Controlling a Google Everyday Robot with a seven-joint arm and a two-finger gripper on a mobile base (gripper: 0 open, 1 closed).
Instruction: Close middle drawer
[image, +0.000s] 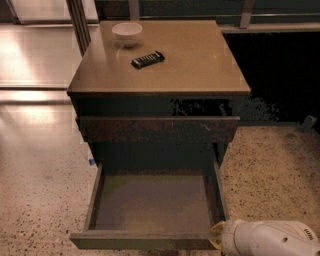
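The middle drawer (150, 205) is pulled far out of the dark-brown cabinet, its flat grey-brown floor bare and its plain front panel (142, 241) at the bottom of the camera view. Above it the scuffed top drawer front (157, 129) sticks out slightly. My white arm comes in from the lower right. The gripper (216, 235) sits at the right end of the middle drawer's front, at its front right corner. The lowest drawer is hidden under the open one.
On the cabinet's tan top (200, 65) stand a white bowl (127, 33) and a dark flat packet (148, 59). Speckled floor (270, 175) surrounds the cabinet. A dark recess (280, 75) lies to the right, a shiny floor (35, 60) and a post to the left.
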